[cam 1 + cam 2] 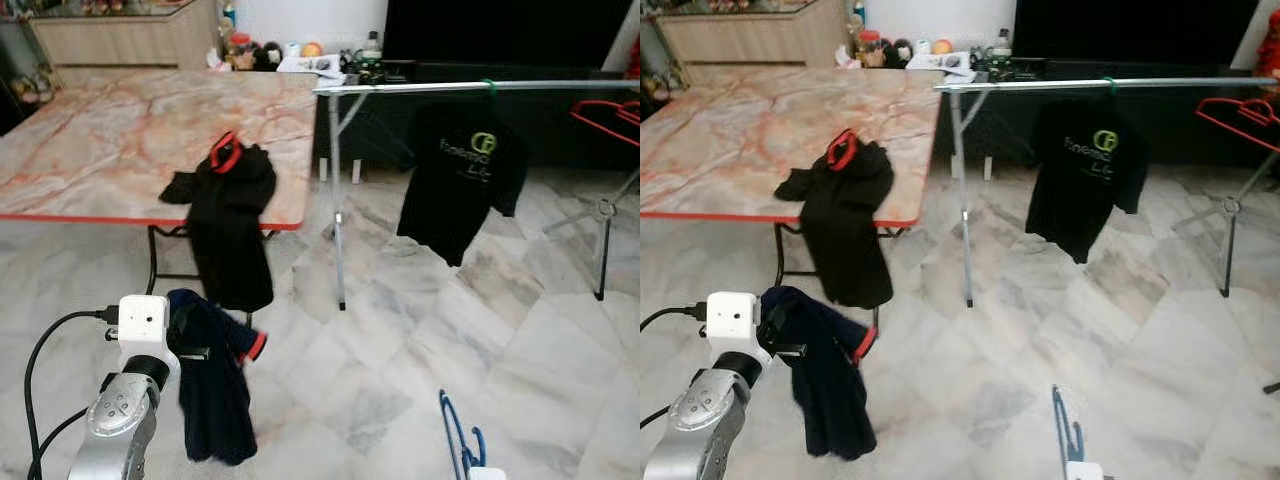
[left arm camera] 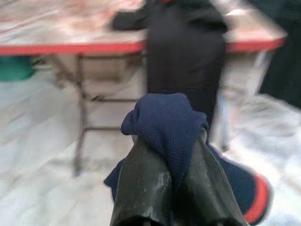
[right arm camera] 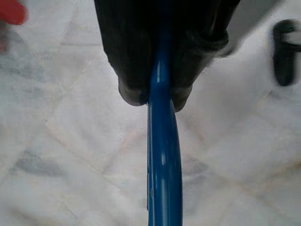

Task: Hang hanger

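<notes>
Blue hanger point(image 3: 163, 141) pinched in right gripper point(image 3: 157, 96), jutting beyond.

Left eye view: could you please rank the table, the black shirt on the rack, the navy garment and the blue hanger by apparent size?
1. Table
2. Black shirt and navy garment, look alike; the garment hangs nearer the camera, so unranked
3. Blue hanger, partly cut off

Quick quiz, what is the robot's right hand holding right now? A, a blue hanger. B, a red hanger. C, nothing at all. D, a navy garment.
A: the right wrist view shows the right hand with its fingers clamped on a blue hanger, which also pokes up at the bottom of the left eye view, while the left hand grips the navy garment.
</notes>
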